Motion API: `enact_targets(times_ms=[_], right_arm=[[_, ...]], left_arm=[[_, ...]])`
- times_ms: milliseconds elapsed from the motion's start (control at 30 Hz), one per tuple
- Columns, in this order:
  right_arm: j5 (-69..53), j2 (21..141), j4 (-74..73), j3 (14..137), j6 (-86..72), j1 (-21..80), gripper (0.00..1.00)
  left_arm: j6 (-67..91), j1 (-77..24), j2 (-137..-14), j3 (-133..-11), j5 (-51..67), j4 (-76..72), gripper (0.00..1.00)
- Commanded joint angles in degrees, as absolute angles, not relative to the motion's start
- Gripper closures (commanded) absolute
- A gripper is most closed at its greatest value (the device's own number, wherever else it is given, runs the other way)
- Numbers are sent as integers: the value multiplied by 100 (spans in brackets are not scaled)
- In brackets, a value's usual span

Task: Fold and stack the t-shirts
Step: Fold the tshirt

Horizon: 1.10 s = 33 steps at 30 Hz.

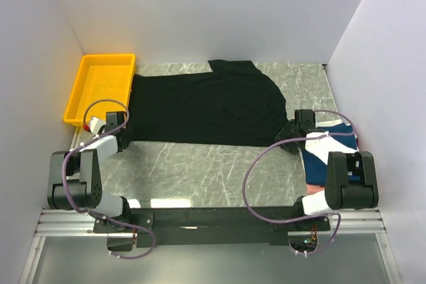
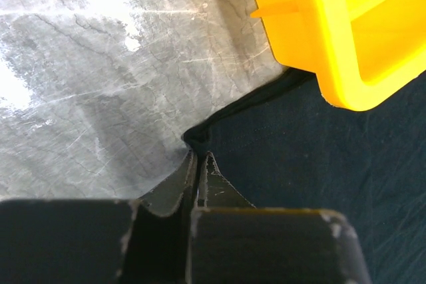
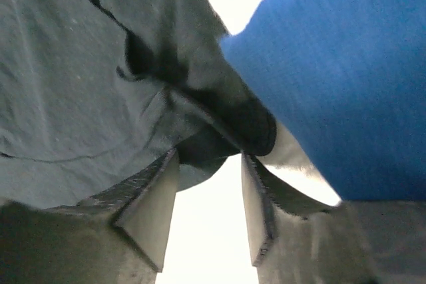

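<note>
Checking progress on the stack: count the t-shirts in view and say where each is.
4. The black t-shirt is spread mid-table; navy t-shirt, white t-shirt and pink t-shirt are piled at the right edge, partly under the right arm. More may be hidden there.

A large plain black t-shirt (image 1: 206, 108) lies spread flat across the middle of the bench, its length running left to right, with one short sleeve pointing toward the top of the frame. At the right edge, just beside it, sit the folded t-shirts (image 1: 343, 131), with navy blue uppermost and pink showing at the lower edge.
</note>
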State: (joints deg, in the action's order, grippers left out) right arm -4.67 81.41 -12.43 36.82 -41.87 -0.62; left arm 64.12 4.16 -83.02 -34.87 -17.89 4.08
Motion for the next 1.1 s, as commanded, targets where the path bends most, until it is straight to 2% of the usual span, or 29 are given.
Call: enact_targets(times_ms=[0, 133, 167, 233, 633, 1067], right_arm=[[-413, 8446, -1090, 3762, -4192, -114, 52], [-369, 8499, -1151, 3884, -4157, -219, 64], [-430, 8482, -1169, 3902, -4114, -255, 80], [-439, 8394, -1292, 3911, -4104, -343, 100], [-668, 6303, -2311, 3446, -4078, -650, 100], [-563, 3747, -4323, 3366, -4412, -703, 100]], left_arm=[[6302, 431, -8376, -3551, -1846, 650, 99], [6302, 431, -8271, -3525, -1898, 764, 99], [6302, 431, -8183, -3533, -1907, 834, 99], [6310, 431, -8086, -3516, -1951, 931, 99], [6653, 431, -6716, -3340, -2320, 2415, 99], [7426, 405, -4292, -2619, -2452, 3989, 99]])
